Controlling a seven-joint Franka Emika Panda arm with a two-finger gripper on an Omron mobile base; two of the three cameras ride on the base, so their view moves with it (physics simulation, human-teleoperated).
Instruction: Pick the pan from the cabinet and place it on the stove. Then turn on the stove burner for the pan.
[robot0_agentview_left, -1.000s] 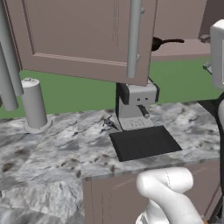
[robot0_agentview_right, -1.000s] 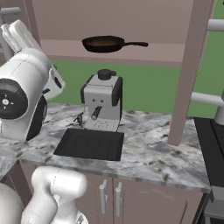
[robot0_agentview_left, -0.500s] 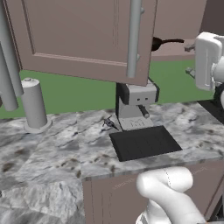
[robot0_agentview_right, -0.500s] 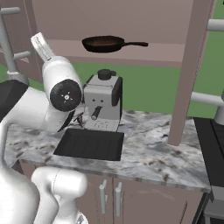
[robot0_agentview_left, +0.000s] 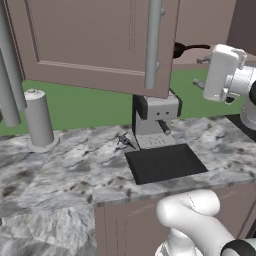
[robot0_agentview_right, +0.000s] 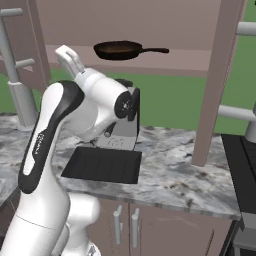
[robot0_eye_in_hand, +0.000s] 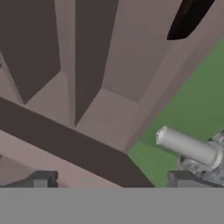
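- No brand, label or other writing can be read on anything here.
- One round dark brown-black frying pan (robot0_agentview_right: 118, 49) with a long thin black handle lies on the shelf of the tall mauve-brown wall cabinet (robot0_agentview_right: 190, 65), above the counter; in the left base view its handle (robot0_agentview_left: 192, 47) pokes out past the open cabinet door (robot0_agentview_left: 95, 42).
- The door carries one long grey cylindrical bar handle (robot0_agentview_left: 153, 45).
- One white two-finger gripper (robot0_eye_in_hand: 111, 178) shows its two dark fingertips (robot0_eye_in_hand: 41, 179) far apart in the hand view, spread wide with nothing between them, facing the cabinet's panels.
- The white hand (robot0_agentview_left: 222, 72) hangs in the air below and to the right of the pan handle, clear of it.
- One grey-and-black coffee machine (robot0_agentview_left: 155, 122) stands on the grey marbled counter (robot0_agentview_left: 60, 175) behind one flat black mat (robot0_agentview_left: 165, 163).
- One grey upright cylinder (robot0_agentview_left: 39, 120) stands on the counter at the left.
- One black cooktop (robot0_agentview_right: 242, 170) edge shows at the far right of the right base view.
- Two short grey bar handles (robot0_agentview_right: 125, 227) sit on the lower cabinet doors.
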